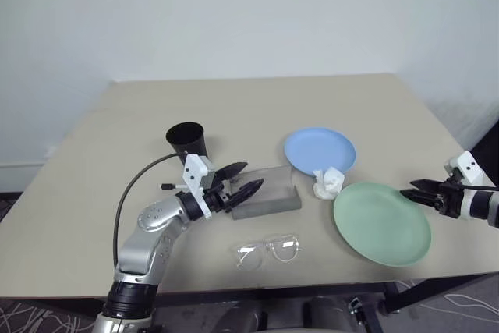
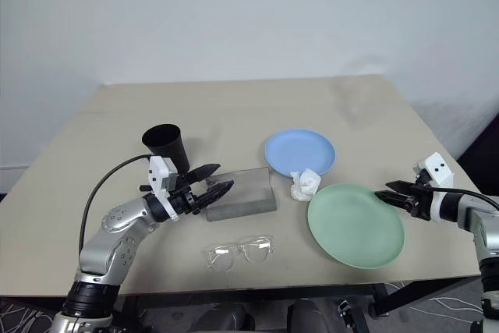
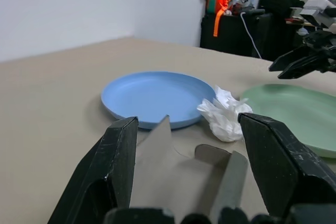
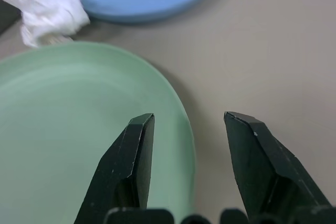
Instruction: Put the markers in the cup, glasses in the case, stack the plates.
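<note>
The grey case (image 1: 269, 199) lies mid-table with a translucent flap standing up along its far side. My left gripper (image 1: 253, 175) hovers open over the case's left end, and the flap rises between its fingers (image 3: 118, 150). Behind it stands the black cup (image 1: 187, 141). The clear glasses (image 1: 269, 249) lie in front of the case. The light blue plate (image 1: 320, 150) and the mint green plate (image 1: 382, 222) lie apart on the right. My right gripper (image 4: 189, 124) is open at the green plate's right rim, one finger over the plate and one over the table. The markers are out of view.
A crumpled white scrap (image 1: 328, 182) lies between the two plates, touching the blue one. The table's front edge (image 1: 257, 290) runs close below the glasses and the green plate. Dark furniture with bags (image 3: 241, 24) stands beyond the table's right side.
</note>
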### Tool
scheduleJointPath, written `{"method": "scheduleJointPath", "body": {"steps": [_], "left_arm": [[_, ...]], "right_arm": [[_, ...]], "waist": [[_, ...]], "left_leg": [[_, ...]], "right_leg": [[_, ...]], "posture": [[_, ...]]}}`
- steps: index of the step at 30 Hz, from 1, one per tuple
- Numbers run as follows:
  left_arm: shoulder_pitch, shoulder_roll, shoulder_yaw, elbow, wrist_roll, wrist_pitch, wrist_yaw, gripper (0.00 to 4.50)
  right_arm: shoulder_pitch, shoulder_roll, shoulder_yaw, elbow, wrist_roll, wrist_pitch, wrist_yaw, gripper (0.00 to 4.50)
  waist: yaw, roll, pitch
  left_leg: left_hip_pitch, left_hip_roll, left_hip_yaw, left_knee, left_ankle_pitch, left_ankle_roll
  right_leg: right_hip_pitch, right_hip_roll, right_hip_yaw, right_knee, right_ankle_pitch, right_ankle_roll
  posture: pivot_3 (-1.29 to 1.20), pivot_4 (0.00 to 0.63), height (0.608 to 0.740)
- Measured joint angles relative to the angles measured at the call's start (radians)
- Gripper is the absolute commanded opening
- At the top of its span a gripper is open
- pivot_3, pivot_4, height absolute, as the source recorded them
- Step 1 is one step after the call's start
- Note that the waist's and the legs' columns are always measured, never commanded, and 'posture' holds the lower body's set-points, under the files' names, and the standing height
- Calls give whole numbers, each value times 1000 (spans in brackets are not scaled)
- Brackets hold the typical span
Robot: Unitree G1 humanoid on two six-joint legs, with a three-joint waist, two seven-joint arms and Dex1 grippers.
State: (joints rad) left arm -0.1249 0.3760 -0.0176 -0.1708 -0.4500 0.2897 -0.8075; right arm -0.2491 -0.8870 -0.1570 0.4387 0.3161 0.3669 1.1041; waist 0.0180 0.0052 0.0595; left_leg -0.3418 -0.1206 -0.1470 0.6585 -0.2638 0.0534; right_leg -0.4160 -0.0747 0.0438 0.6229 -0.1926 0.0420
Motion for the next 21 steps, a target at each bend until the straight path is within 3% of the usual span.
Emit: {"method": "scheduleJointPath", "body": {"steps": [16, 21], "left_arm": [[32, 9, -1, -77, -22, 55, -1, 3194], [33, 12, -1, -81, -27, 64, -1, 3222]], "right_arm": [[-112, 49, 99, 232, -81, -63, 60, 2321], [-132, 51, 100, 259, -84, -75, 75, 1059]], "waist": [[-3, 0, 0], [-3, 0, 0]], "left_leg": [[1, 0, 0, 3, -1, 1], [1, 0, 0, 2, -1, 1]], "right_leg": [[2, 0, 0, 0, 0, 0], [2, 0, 0, 0, 0, 0]], "posture": [[0, 0, 740], [0, 0, 740]]}}
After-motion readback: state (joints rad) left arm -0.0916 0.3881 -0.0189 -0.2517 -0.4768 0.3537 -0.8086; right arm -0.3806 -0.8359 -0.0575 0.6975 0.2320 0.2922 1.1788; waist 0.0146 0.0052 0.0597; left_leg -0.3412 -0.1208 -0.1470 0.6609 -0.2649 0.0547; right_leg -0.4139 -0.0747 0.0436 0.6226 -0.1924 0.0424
